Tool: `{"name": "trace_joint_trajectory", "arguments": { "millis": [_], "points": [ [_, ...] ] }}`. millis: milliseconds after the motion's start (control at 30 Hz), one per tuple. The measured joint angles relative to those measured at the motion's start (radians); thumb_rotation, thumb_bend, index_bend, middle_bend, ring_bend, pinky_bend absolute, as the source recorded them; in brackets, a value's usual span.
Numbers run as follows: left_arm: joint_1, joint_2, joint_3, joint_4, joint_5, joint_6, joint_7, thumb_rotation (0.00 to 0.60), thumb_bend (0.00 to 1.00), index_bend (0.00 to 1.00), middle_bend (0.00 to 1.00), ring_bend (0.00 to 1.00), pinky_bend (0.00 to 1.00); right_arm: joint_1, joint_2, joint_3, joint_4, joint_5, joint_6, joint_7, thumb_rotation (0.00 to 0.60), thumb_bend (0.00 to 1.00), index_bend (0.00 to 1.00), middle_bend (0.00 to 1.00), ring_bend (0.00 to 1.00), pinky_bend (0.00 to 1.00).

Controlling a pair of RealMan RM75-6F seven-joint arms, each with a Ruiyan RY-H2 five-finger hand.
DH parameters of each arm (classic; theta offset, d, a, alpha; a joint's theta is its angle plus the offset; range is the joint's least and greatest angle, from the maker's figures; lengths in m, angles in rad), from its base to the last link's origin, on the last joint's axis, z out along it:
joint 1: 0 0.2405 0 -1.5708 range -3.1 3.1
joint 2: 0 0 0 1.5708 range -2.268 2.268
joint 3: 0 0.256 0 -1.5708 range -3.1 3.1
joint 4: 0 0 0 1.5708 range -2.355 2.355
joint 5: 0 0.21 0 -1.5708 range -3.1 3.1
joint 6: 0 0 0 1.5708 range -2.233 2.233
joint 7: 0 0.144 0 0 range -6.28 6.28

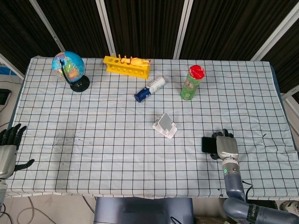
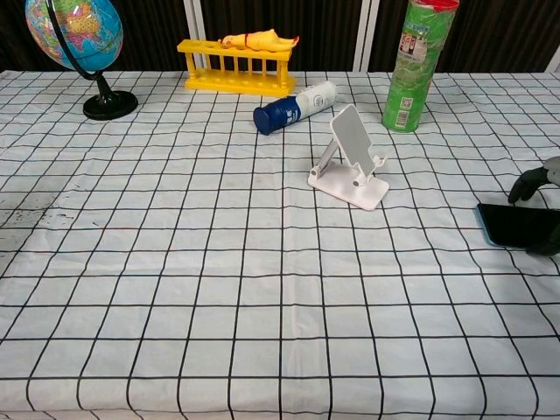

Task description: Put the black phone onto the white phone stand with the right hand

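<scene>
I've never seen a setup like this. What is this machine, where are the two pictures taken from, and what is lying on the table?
It is a two-armed robot with humanlike hands. One camera looks down from its head, one looks forward from its chest. On the checked table stand a globe, a yellow rack, a blue bottle lying down, a green can and a white phone stand. The right hand lies over the black phone; whether it grips it is unclear. The left hand waits, fingers spread, holding nothing.
</scene>
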Motion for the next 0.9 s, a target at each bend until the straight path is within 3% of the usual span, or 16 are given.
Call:
{"name": "trace_joint_trajectory", "arguments": {
  "millis": [500,700,900],
  "points": [
    [0.0,0.001,0.0,0.0,-0.001,0.0,-0.003,0.6,0.0,0.0,0.0,0.0,0.0,0.011,-0.008,-0.009,0.038,0.035,-0.02,0.011,0.6,0.28,0.31,0.26,0.0,0.14],
    [0.0,0.002,0.0,-0.002,-0.002,0.0,-0.004,0.6,0.0,0.0,0.0,0.0,0.0,0.013,-0.008,-0.01,0.042,0.041,-0.023,0.019,0.6,0.31,0.38,0.32,0.03,0.14],
    [0.0,0.002,0.001,-0.002,-0.002,0.0,-0.004,0.6,0.0,0.0,0.0,0.0,0.0,0.016,-0.009,-0.014,0.05,0.047,-0.026,0.019,0.6,0.35,0.48,0.46,0.13,0.14]
  ]
}}
